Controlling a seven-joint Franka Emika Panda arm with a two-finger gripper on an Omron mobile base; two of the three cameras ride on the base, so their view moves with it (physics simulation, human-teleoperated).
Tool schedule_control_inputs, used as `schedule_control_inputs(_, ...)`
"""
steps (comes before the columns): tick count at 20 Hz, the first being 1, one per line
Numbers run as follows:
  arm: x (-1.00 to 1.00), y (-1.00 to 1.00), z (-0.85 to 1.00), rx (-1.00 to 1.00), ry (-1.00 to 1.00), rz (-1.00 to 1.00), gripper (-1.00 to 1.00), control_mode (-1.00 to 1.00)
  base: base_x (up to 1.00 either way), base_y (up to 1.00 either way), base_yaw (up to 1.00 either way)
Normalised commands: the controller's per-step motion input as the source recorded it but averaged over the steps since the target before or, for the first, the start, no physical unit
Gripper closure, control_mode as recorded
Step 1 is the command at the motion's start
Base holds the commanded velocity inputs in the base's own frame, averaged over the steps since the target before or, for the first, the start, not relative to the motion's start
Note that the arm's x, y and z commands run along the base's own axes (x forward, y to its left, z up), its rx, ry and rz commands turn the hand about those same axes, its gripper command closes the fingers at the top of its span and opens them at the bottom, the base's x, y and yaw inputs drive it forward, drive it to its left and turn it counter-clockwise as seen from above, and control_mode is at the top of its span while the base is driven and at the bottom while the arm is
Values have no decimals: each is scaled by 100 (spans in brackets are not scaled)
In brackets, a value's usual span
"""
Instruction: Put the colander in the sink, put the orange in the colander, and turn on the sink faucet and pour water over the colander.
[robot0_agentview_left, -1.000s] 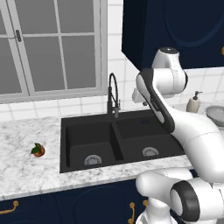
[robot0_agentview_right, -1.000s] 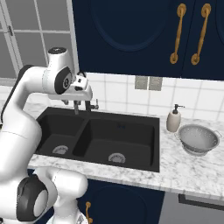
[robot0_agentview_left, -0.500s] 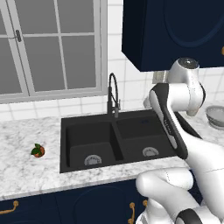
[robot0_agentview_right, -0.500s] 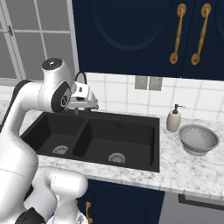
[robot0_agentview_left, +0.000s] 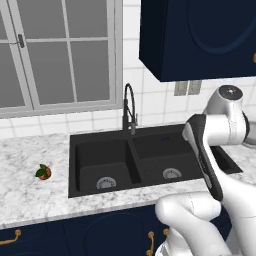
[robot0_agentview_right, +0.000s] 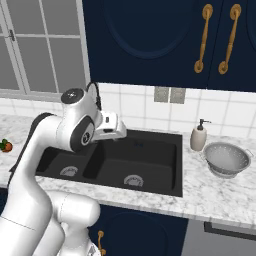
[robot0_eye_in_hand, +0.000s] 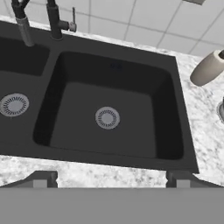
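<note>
since the colander (robot0_agentview_right: 227, 159) sits on the counter right of the sink (robot0_agentview_right: 150, 165), touching nothing, the wide-spread gripper (robot0_eye_in_hand: 109, 179) above the right basin could clip the soap dispenser (robot0_agentview_right: 198, 137) just beside it when reaching over.

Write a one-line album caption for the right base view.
Robot arm reaching over a black sink, with a soap bottle and metal colander waiting on the marble counter.
</note>
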Motion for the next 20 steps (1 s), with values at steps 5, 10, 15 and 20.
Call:
schedule_control_inputs(5,0,-67,-19,-2,9,-4,-100,-100,0,0,0)
schedule_control_inputs(10,-1,-69,-28,-3,-12,0,-100,-100,0,0,0)
schedule_control_inputs(15,9,-79,-23,0,1,-2,-100,-100,0,0,0)
schedule_control_inputs(20,29,-88,-15,0,12,-4,-100,-100,0,0,0)
